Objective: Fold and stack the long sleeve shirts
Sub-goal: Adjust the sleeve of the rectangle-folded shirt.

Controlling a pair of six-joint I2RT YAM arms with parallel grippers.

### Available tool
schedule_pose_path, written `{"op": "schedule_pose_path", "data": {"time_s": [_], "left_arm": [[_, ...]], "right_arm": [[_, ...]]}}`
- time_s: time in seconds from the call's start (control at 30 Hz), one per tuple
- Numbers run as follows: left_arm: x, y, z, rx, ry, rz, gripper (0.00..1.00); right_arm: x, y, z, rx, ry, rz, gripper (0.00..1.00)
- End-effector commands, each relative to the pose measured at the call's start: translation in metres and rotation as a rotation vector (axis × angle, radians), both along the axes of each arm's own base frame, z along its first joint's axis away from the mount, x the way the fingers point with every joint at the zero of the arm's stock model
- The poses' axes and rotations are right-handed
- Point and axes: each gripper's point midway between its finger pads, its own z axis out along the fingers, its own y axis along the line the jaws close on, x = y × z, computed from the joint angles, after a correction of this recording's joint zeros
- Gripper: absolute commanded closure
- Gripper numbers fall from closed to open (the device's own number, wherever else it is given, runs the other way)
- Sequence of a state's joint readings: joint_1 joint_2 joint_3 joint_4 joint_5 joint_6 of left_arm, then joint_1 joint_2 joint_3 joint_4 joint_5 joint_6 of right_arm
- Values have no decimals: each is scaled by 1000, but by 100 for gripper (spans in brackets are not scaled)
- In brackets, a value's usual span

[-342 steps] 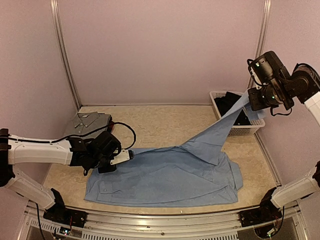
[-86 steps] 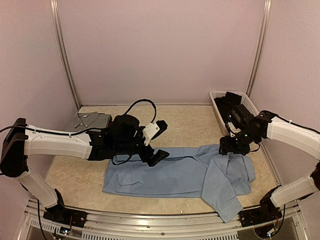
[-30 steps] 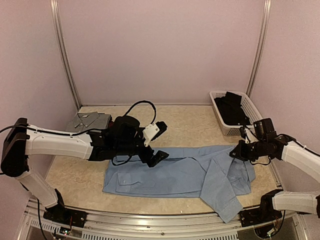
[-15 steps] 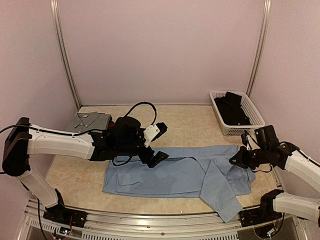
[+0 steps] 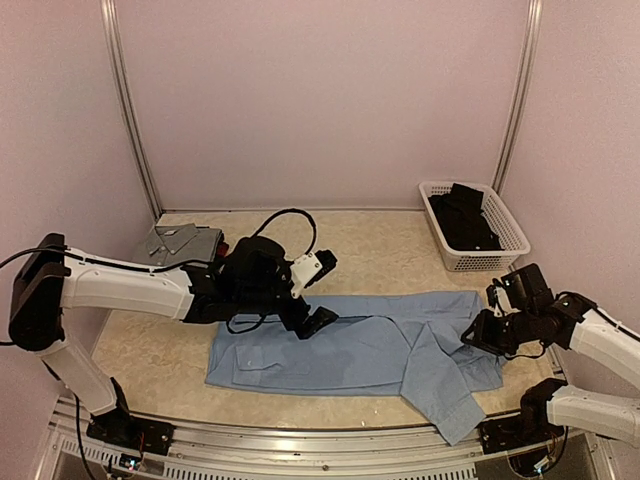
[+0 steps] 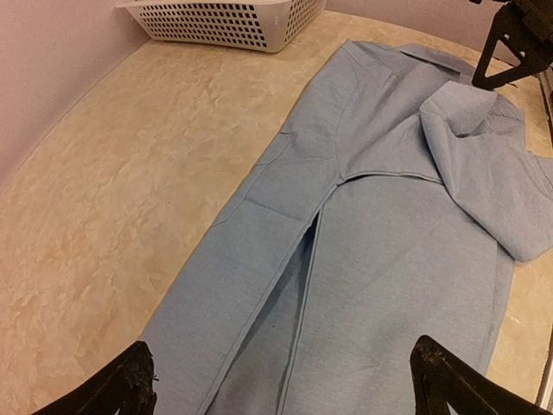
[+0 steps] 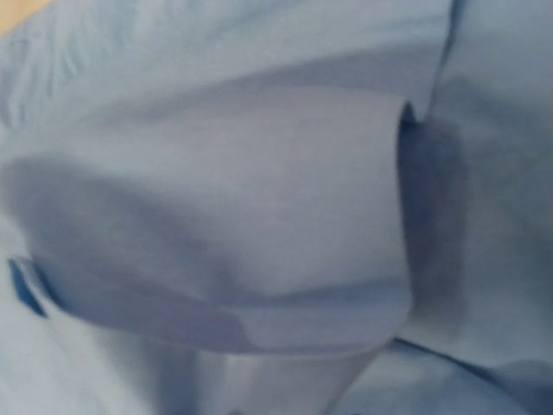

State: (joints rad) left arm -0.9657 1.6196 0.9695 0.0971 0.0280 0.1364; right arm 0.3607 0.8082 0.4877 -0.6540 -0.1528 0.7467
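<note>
Top external: light blue shirt (image 5: 350,350) lies lengthwise on the near worktop (image 5: 370,250), sleeve folded over its right end; left tool (image 5: 320,293) hovers wide open and empty at the far edge, likely staying clear; right tool (image 5: 482,330) sits on that fold, can't tell its grip state.

1. We see plain, pale lilac-pink walls on three sides: a back wall (image 5: 320,100), a left wall (image 5: 50,120) and a right wall (image 5: 590,130).
2. We see two slim metal uprights at the back corners, the left upright (image 5: 128,110) leaning a little outward toward the top and the right upright (image 5: 518,90) doing the same.
3. We see a beige table top (image 5: 380,250) with a cloudy, marbled pattern, reaching to the walls.
4. We see a ribbed aluminium rail (image 5: 300,440) along the near edge.
5. We find the light soft and even, with faint shadows.
</note>
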Motion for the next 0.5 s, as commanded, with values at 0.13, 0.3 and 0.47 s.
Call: {"op": "schedule_pose_path", "data": {"time_s": [0.13, 0.3, 0.47], "left_arm": [[-20, -35, 4, -42, 16, -108, 1], [-55, -68, -4, -82, 37, -226, 1], [-100, -102, -7, -70, 41, -388, 3]], "right_arm": [[3, -11, 27, -101, -70, -79, 64], [11, -8, 48, -75, -153, -80, 64], [18, -1, 53, -61, -183, -53, 64]]}}
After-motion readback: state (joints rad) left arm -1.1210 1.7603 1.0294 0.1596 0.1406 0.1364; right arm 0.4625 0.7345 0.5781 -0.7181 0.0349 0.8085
